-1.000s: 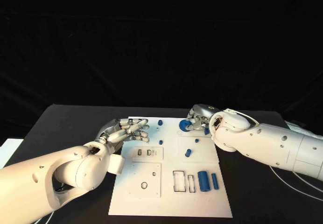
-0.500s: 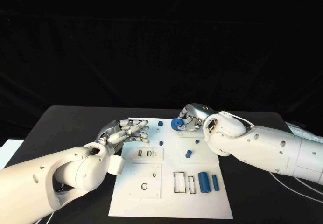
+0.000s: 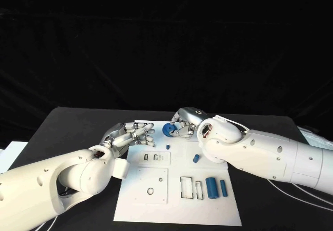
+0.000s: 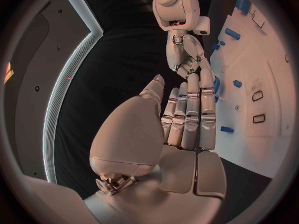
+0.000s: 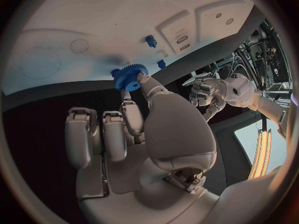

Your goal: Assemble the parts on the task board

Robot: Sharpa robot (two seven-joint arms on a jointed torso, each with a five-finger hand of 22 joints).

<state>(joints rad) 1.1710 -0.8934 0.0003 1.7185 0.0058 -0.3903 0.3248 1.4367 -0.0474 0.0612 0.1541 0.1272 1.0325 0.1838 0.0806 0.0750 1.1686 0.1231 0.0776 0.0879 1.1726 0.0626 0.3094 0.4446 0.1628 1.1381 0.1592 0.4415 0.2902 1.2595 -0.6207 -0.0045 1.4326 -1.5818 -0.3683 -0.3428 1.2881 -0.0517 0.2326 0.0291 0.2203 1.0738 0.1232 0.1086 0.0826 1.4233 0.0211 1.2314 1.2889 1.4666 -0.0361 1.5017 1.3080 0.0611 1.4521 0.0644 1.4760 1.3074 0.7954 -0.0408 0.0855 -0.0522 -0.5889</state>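
The white task board point(image 3: 177, 192) lies in the middle of the black table. My right hand point(image 3: 183, 126) hovers over the board's far edge and pinches a blue gear point(image 3: 169, 128) between thumb and fingertip; the right wrist view shows the gear point(image 5: 129, 76) held at the fingertips of that hand point(image 5: 137, 129). My left hand point(image 3: 132, 134) sits at the board's far left corner, fingers stretched out side by side, holding nothing. From the left wrist, the left hand point(image 4: 187, 119) points at the right hand point(image 4: 186, 55), close to it. A small blue peg point(image 3: 167, 146) stands on the board just below the gear.
A short blue piece point(image 3: 196, 157) lies mid-board. A thick blue cylinder point(image 3: 211, 186) and a thinner blue bar point(image 3: 223, 186) lie near the right edge beside rectangular slots point(image 3: 186, 186). Two small slots point(image 3: 150, 157) and an oval hole point(image 3: 150, 191) sit on the left.
My right hand has carried the blue gear leftward along the board's far edge, toward the left hand. The left hand has stayed where it was.
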